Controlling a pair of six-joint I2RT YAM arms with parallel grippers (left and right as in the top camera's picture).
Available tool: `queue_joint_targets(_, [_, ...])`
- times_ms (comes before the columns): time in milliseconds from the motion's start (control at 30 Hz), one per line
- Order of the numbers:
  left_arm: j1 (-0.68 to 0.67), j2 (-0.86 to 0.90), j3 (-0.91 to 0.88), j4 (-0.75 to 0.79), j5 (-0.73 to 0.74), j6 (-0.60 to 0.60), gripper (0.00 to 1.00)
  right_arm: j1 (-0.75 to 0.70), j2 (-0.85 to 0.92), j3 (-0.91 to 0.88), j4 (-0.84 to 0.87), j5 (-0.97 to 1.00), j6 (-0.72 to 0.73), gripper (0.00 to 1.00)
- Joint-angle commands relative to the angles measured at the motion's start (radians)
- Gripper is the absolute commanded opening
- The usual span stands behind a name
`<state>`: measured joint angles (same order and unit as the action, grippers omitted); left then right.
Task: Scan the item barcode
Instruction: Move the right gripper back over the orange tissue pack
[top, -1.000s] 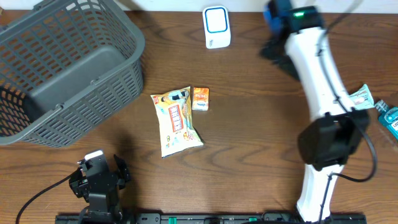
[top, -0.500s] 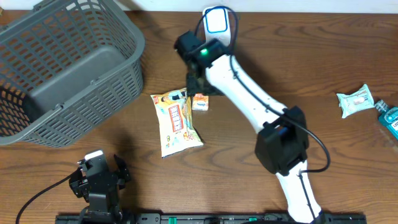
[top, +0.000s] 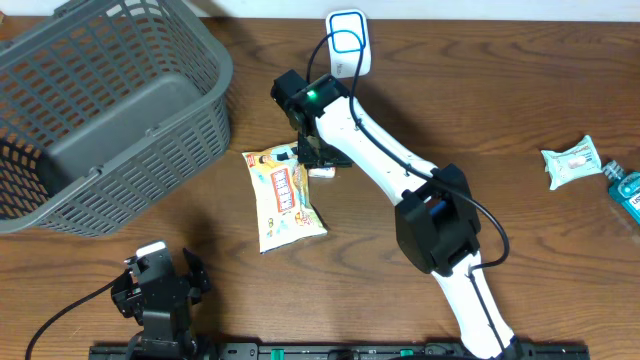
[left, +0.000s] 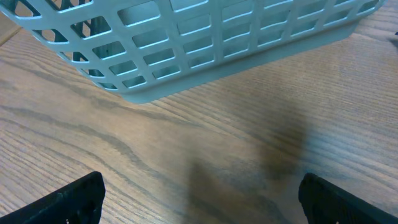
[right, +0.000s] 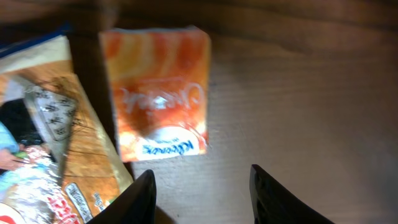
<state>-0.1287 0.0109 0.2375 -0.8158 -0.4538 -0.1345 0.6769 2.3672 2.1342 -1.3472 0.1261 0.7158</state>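
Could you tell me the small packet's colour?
The small rectangular packet is orange and white; right wrist view.

Overhead: the grey basket (top: 110, 110) takes up the far left of the bench (top: 500, 110). The right arm (top: 375, 152) crosses the middle diagonally, barring the way between the snack bag (top: 283, 200) and the white scanner (top: 348, 40). Open bench lies between the arm and the wipes packet (top: 572, 162).

Right wrist: the orange packet (right: 158, 99) has the bag just beside its left and bare bench on its right.

Left wrist: the basket wall stands ahead of the left claw (left: 199, 193), with bare wood between them.
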Motion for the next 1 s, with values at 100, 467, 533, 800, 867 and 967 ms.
queue_joint_targets(100, [-0.002,-0.006,-0.019,-0.043,-0.002,-0.009,1.0,-0.015,-0.025,0.002,-0.083,0.036,0.088,0.4])
queue_joint_targets(467, [-0.002,-0.006,-0.019,-0.043,-0.002,-0.009,1.0,0.02,-0.308,0.002,-0.348,0.392,0.261,0.76])
queue_joint_targets(533, [-0.002,-0.006,-0.019,-0.043,-0.002,-0.01,1.0,0.031,-0.366,-0.005,-0.351,0.441,0.26,0.78])
queue_joint_targets(800, [-0.002,-0.006,-0.019,-0.043,-0.002,-0.009,1.0,0.013,-0.549,-0.153,-0.285,0.504,0.26,0.99])
queue_joint_targets(867, [-0.002,-0.006,-0.019,-0.043,-0.002,-0.009,1.0,0.004,-0.58,-0.254,-0.156,0.434,0.24,0.99])
queue_joint_targets(967, [-0.002,-0.006,-0.019,-0.043,-0.002,-0.009,1.0,0.002,-0.58,-0.383,0.058,0.33,0.108,0.99])
